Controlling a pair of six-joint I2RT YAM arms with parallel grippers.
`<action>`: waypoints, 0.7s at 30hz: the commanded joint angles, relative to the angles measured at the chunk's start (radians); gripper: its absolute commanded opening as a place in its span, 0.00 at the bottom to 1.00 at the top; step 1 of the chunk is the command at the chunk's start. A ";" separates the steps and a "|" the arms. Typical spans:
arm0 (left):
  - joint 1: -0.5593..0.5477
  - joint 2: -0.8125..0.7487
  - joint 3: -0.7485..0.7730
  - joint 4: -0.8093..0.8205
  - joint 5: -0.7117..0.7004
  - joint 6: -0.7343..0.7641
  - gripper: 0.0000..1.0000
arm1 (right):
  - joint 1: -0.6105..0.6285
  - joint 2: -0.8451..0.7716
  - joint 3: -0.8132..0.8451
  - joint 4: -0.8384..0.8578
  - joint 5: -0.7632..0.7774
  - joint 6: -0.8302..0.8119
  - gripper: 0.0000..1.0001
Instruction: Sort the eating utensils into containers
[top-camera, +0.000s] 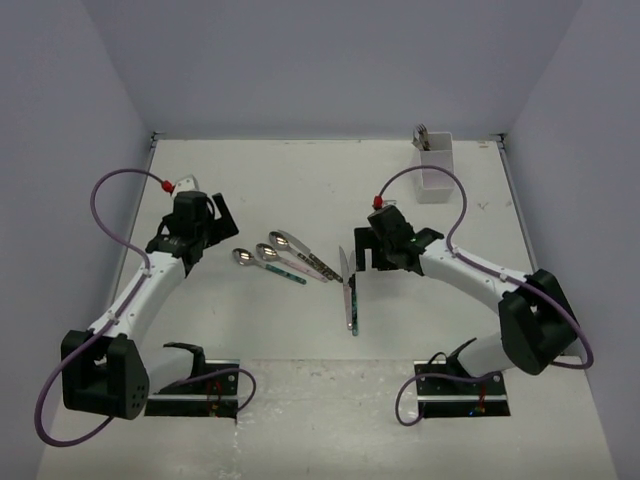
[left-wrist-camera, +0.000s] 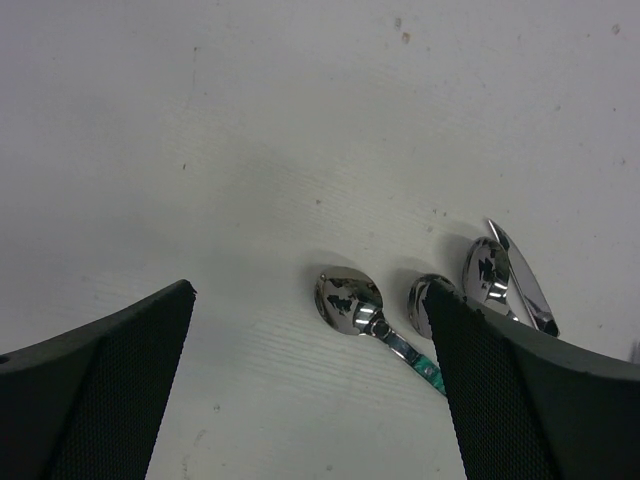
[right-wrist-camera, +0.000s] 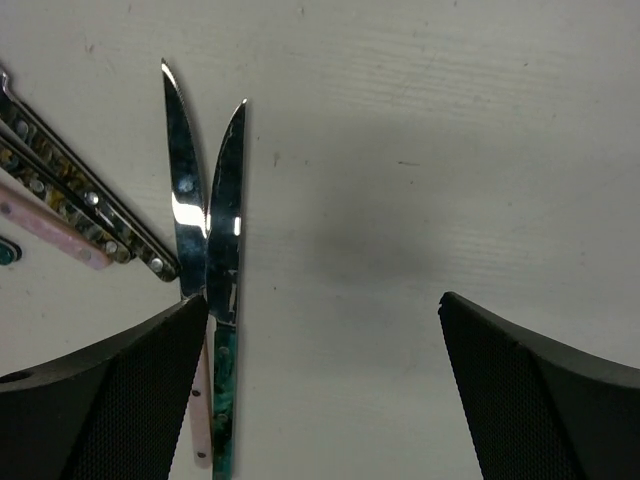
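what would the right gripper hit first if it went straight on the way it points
Probably the bare table between the open fingers of the right gripper; one finger may land on the two knives first, depth unclear.

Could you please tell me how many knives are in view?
2. The teal-handled knife and the pink-handled knife lie side by side beside the right gripper. More may be hidden in the white holder.

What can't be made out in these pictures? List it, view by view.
- Top view: which utensils stand in the white holder; too small.
- Left wrist: most of the handles of the spoons; the left gripper covers them.
- Right wrist: full handles of the two knives; the right gripper covers part, the bottom edge cuts off the teal one.
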 joint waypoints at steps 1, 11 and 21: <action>-0.005 -0.053 -0.030 0.049 0.032 -0.028 1.00 | 0.051 0.012 -0.008 -0.020 -0.025 0.051 0.99; -0.005 -0.112 -0.063 0.051 0.041 -0.032 1.00 | 0.180 0.166 -0.032 -0.047 0.021 0.082 0.99; -0.005 -0.128 -0.046 0.029 0.038 -0.014 1.00 | 0.227 0.180 -0.054 -0.107 0.096 0.183 0.98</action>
